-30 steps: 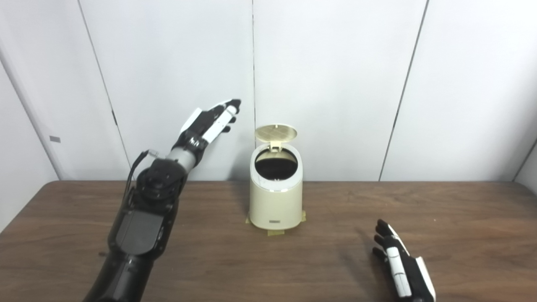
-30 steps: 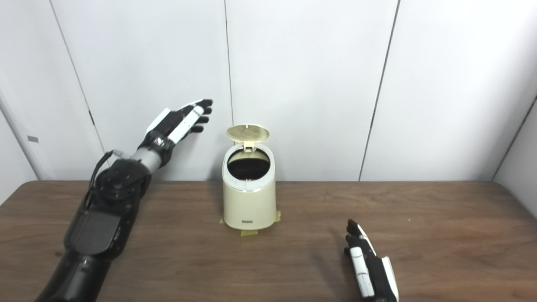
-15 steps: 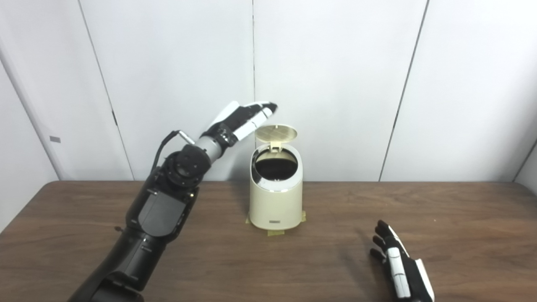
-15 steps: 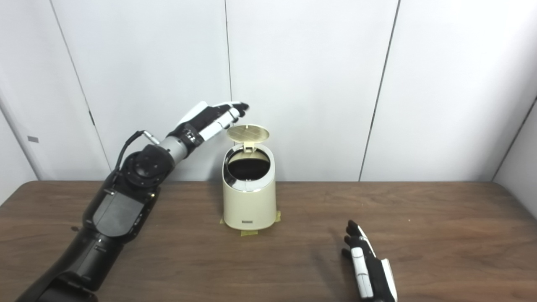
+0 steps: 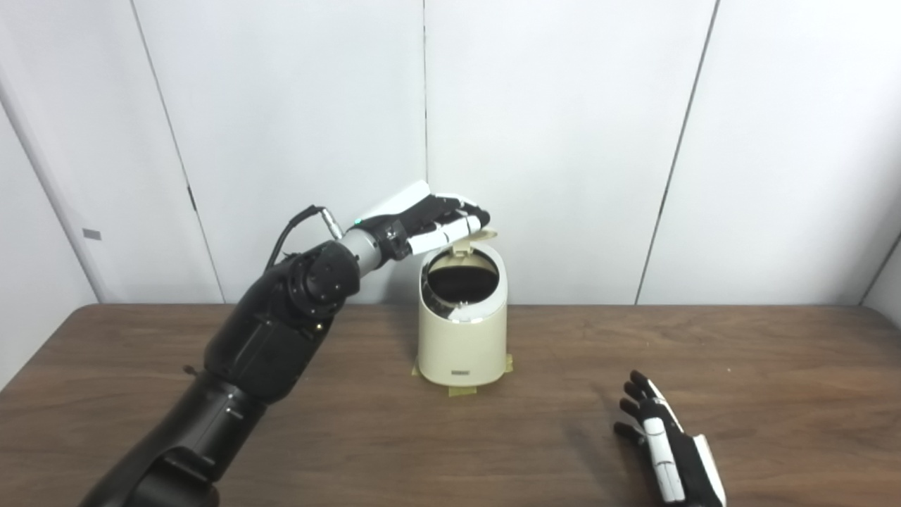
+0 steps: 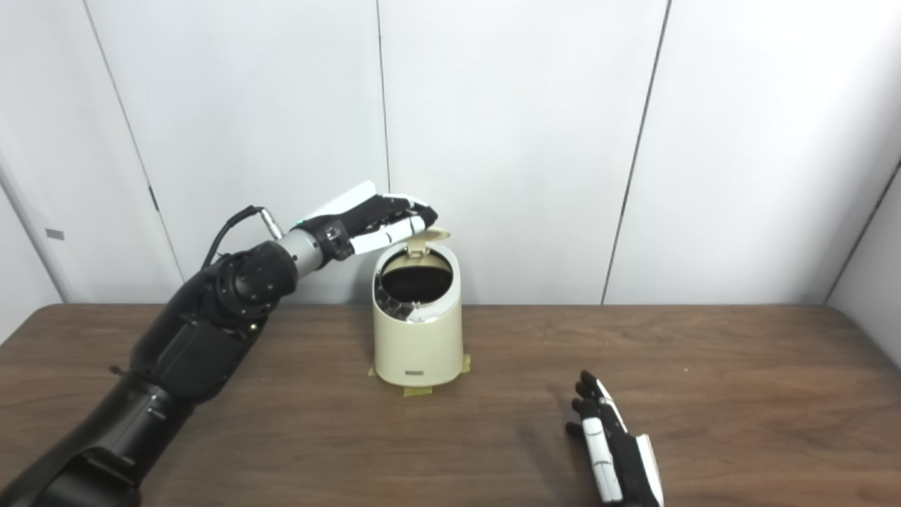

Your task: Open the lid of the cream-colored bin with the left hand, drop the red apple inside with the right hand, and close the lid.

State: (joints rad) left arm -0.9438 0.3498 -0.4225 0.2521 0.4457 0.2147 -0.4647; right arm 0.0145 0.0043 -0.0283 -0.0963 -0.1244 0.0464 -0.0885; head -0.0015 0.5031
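The cream-colored bin [image 5: 462, 331] stands upright at the middle of the brown table [image 5: 774, 366], its round mouth dark and uncovered. Its hinged lid [image 5: 470, 238] is raised at the back and mostly hidden under my left hand [image 5: 429, 217], which lies flat on top of it with fingers stretched out, holding nothing. My right hand [image 5: 669, 451] hovers above the table at the front right, fingers spread and empty. No red apple shows in either view; the bin's inside is too dark to read.
Yellow tape tabs [image 5: 459, 389] stick out around the bin's base. White wall panels [image 5: 563, 141] rise straight behind the table's back edge, close behind the bin. My black left arm [image 5: 267, 345] crosses the table's left half.
My left hand has swung right and down from high at the left onto the raised lid, which now tilts lower. The right hand has stayed almost in place.
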